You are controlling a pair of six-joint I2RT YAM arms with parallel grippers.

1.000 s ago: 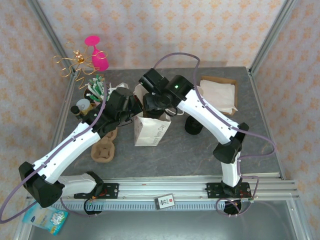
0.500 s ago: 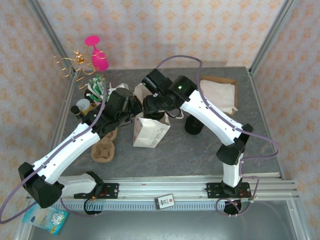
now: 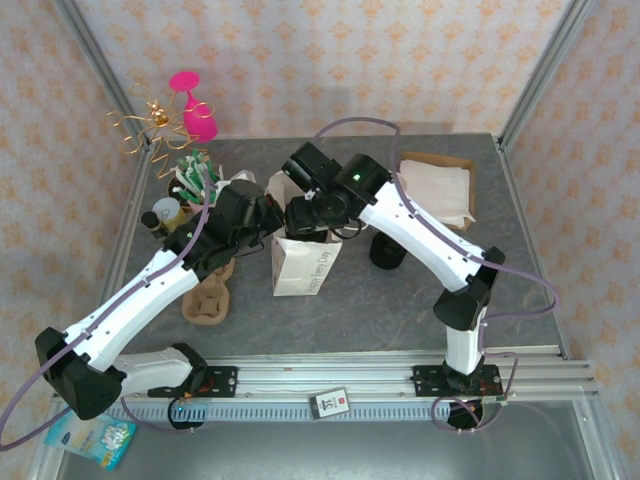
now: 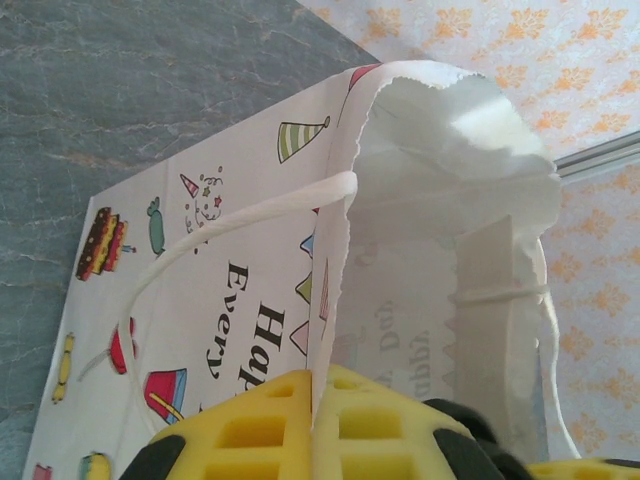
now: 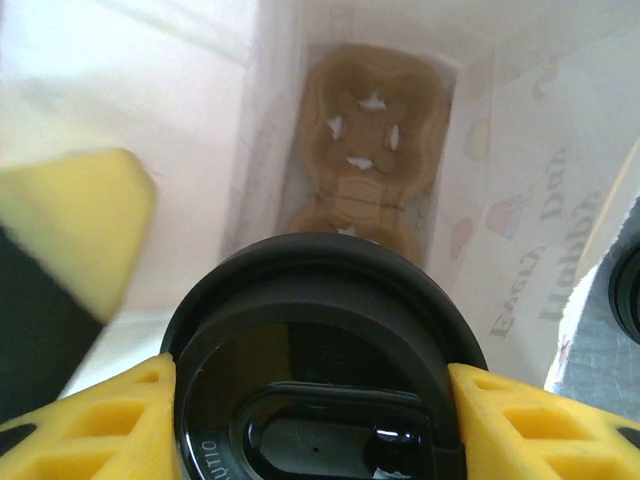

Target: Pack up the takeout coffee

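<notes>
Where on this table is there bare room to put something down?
The widest bare stretch is the front of the table, between the paper bag and the metal rail. A thin strip runs along the back wall. The left side is crowded: packets in the back corner, a cardboard cup carrier nearer.

The paper bag (image 3: 300, 265) is standing open on the tabletop (image 3: 400, 315), and its mouth is offering the only way in. The left end effector (image 4: 312, 420) is clamping the left wall, crowding that side. The right end effector (image 5: 315, 420), gripping the takeout coffee (image 5: 315, 330), is taking up most of the mouth, leaving slim gaps to the walls. A cup carrier (image 5: 365, 140) is lying on the bag floor, wells facing up and open. Outside, a second carrier (image 3: 207, 295) is sitting left of the bag under the left arm. A black lid stack (image 3: 388, 250) is standing to the right. The tabletop in front of the bag is lying free for passing.
</notes>
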